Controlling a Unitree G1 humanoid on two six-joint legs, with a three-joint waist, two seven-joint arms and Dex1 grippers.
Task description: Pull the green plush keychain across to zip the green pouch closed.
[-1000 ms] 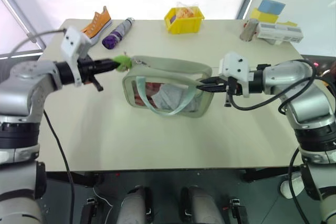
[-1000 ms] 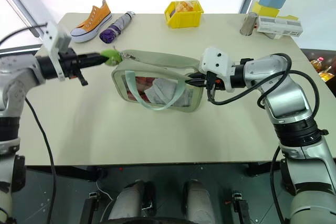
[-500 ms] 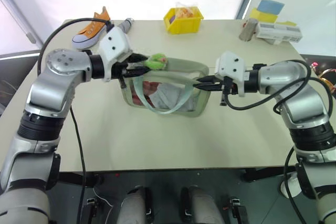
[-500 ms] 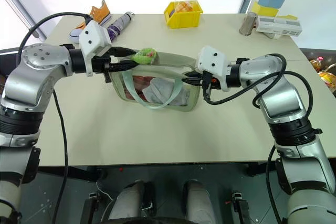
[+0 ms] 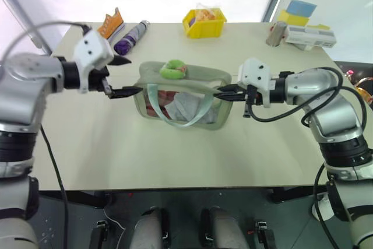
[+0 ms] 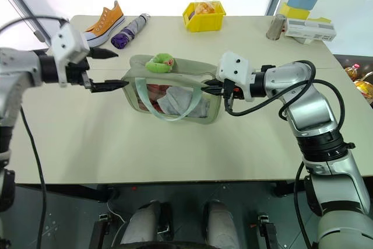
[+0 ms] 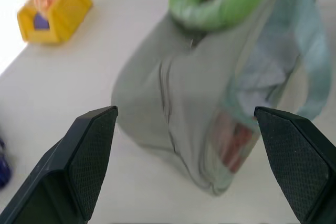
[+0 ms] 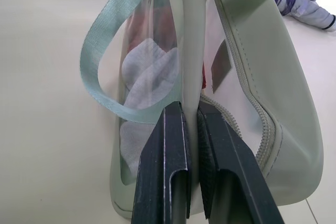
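Mid-desk, the soft, light green pouch (image 5: 183,97) sagged, its right end pinched by the right gripper (image 5: 220,93), while the left gripper (image 5: 129,74) gaped empty beside it, the squashy green plush keychain (image 5: 172,69) resting on top.

Greens and greys on a pale beige table (image 5: 175,155)

At centre frame the green pouch (image 5: 192,74) is sage green with a clear window showing white and red contents, and a paler mint strap (image 5: 175,115); on its top sits the green plush keychain (image 5: 172,69), bright lime with a dab of pink. Upper left of the frame lie an orange sneaker with a white sole (image 5: 111,24) and a purple and grey umbrella; upper middle, a yellow bin (image 5: 204,23); upper right, a blue sponge (image 5: 301,7). Both grippers have black fingers (image 7: 89,161) on white and silver arms
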